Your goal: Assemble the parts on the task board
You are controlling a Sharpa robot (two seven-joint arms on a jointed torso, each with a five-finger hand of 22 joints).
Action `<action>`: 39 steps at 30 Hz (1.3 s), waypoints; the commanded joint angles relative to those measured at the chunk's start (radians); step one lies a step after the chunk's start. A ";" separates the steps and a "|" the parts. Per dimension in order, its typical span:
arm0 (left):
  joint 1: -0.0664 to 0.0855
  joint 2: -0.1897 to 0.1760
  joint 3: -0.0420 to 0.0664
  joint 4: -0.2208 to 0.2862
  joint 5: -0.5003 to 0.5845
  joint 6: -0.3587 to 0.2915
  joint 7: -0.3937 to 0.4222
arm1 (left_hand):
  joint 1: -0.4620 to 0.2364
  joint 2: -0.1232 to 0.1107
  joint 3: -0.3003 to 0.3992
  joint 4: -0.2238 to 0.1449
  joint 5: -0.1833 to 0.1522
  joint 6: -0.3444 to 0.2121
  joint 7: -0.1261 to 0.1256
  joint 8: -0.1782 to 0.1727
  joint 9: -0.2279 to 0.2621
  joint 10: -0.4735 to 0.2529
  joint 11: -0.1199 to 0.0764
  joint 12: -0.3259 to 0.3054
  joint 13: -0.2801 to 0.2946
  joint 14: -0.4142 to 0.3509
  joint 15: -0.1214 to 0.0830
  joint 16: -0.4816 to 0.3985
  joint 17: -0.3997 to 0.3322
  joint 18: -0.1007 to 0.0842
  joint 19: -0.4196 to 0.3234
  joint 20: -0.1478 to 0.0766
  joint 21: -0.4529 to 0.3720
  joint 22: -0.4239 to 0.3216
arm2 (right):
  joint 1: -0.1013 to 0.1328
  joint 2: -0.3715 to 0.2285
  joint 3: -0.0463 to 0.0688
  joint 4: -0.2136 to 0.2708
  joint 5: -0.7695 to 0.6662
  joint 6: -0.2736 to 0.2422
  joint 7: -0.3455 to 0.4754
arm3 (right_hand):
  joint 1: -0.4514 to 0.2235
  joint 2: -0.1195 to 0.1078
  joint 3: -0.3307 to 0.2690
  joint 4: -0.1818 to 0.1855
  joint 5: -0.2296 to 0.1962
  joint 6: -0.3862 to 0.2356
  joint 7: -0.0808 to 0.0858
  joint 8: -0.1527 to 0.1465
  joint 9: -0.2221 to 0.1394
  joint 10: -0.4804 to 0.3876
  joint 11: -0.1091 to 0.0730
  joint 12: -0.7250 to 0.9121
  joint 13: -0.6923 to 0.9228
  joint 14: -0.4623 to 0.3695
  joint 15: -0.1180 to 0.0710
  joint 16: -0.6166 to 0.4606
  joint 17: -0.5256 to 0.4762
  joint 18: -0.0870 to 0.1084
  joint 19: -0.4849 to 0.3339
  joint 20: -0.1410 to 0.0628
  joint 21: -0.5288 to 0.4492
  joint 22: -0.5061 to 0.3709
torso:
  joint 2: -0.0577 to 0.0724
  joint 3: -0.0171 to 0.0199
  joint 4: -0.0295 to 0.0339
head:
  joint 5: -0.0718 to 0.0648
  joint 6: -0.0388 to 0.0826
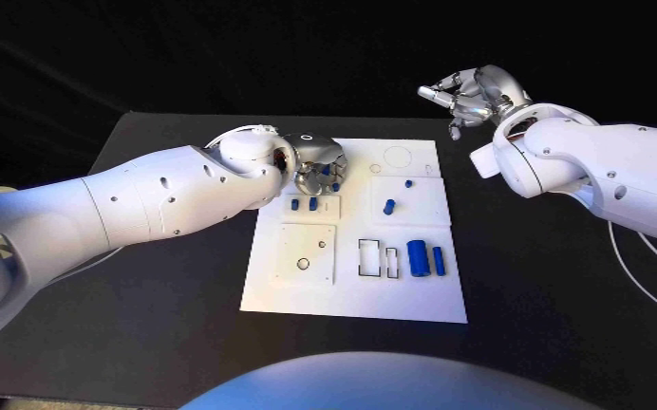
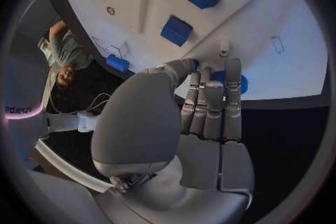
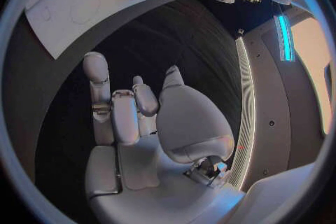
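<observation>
Several blue parts [image 1: 426, 259] lie on task board [image 1: 356, 296]; left hand [image 1: 316, 165] pinches another.

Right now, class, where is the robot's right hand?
In the head view the right hand hangs above the black table, off the far right corner of the task board, holding nothing.

left hand [image 1: 318, 165] | covers board's far-left corner | blue part [image 2: 227, 82] mostly hidden behind its fingers [image 2: 212, 102]

The left hand [image 1: 318, 167] is lowered with fingers extended side by side and thumb folded inward, while the right hand [image 1: 475, 94] is raised, empty, with fingers loosely curled apart.
</observation>
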 commanded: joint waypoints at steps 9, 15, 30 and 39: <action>-0.003 0.009 -0.001 -0.007 -0.003 0.028 0.015 | -0.005 -0.003 0.015 -0.006 -0.007 0.003 -0.002 -0.010 -0.004 0.011 -0.001 -0.006 -0.001 0.016 -0.003 0.017 0.011 0.013 -0.005 0.000 0.012 0.008 | 0.000 0.001 0.000 0.002 -0.003 0.005 0.004 | -0.003 0.011 -0.005 -0.001 -0.002 -0.006 -0.001 0.004 -0.001 -0.004 -0.001 -0.002 0.001 0.020 -0.005 -0.002 0.001 0.017 0.006 0.001 -0.003 0.001 | -0.001 0.0004 0.0028 | -0.002 -0.003; -0.003 0.011 -0.001 -0.005 0.002 0.035 0.017 | -0.007 -0.003 0.016 -0.008 -0.007 0.003 -0.003 -0.011 -0.004 0.013 -0.002 -0.006 -0.001 0.018 -0.003 0.019 0.013 0.013 -0.005 0.000 0.014 0.010 | 0.000 0.001 0.000 0.002 -0.003 0.004 0.004 | -0.003 0.011 -0.005 -0.001 -0.002 -0.006 -0.001 0.004 -0.001 -0.004 -0.001 -0.002 0.001 0.020 -0.005 -0.002 0.001 0.017 0.006 0.001 -0.003 0.001 | -0.001 0.0000 0.0014 | -0.001 -0.003; -0.003 0.014 -0.001 -0.004 0.008 0.042 0.026 | -0.014 0.009 0.034 -0.034 -0.009 0.030 -0.013 -0.007 -0.002 0.044 -0.015 -0.004 0.005 0.044 -0.014 0.040 0.037 0.010 0.009 -0.007 0.048 0.047 | 0.000 -0.001 0.000 0.004 -0.003 0.005 0.003 | -0.001 0.014 -0.008 -0.001 -0.002 -0.005 -0.002 0.006 -0.002 -0.001 -0.001 0.001 0.004 0.021 -0.006 -0.001 0.003 0.017 0.007 0.001 -0.001 0.004 | -0.001 -0.0003 0.0020 | -0.003 -0.007; -0.004 0.016 -0.001 -0.006 0.008 0.045 0.024 | -0.018 0.017 0.041 -0.047 -0.009 0.045 -0.017 -0.005 0.001 0.060 -0.019 -0.004 0.009 0.057 -0.019 0.048 0.046 0.006 0.022 -0.011 0.066 0.069 | 0.000 0.000 0.000 0.003 -0.004 0.006 0.002 | -0.001 0.014 -0.008 -0.001 -0.002 -0.005 -0.002 0.006 -0.002 -0.001 -0.001 0.001 0.004 0.021 -0.006 -0.001 0.003 0.017 0.007 0.001 -0.001 0.004 | -0.001 -0.0010 0.0021 | -0.003 -0.008</action>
